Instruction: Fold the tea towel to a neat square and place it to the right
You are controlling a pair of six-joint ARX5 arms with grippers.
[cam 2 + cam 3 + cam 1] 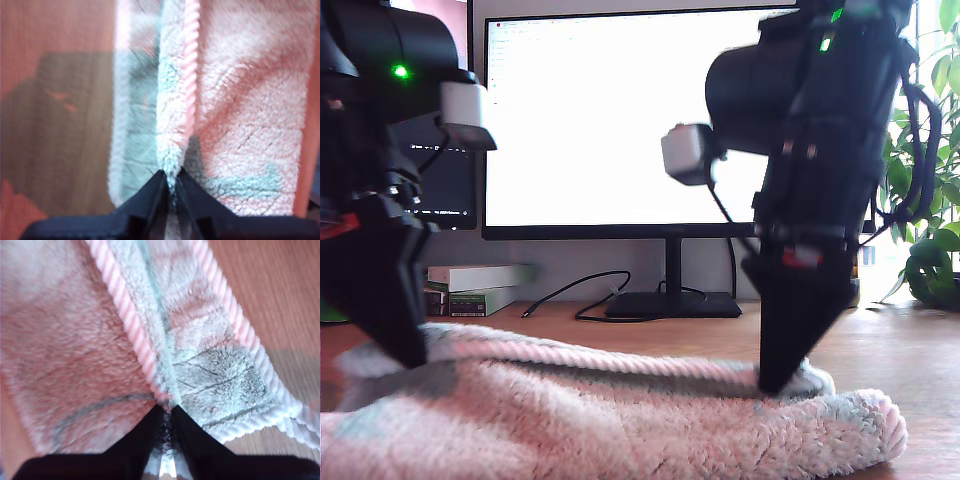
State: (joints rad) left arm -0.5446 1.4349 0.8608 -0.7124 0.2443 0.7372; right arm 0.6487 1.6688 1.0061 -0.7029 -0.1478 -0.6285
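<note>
The tea towel (620, 425), fluffy pale pink with blue-green patches, lies bunched across the wooden table in the foreground. Its pink corded edge (600, 358) is stretched taut between two black grippers. At the exterior view's left, my first gripper (405, 355) (171, 182) is shut on a raised fold of the tea towel (240, 100) beside its cord. At the exterior view's right, my second gripper (778, 382) (167, 407) is shut on the tea towel (65, 340) close to a pale corner (225, 380). Both sets of jaws reach down to the cloth.
A bright monitor (620, 120) on a black stand (670, 300) fills the back, with cables (580, 295) trailing from it. Stacked books (475, 285) sit at the back on the exterior view's left, a leafy plant (930, 200) on its right. Bare wooden table (905, 345) shows beyond the towel.
</note>
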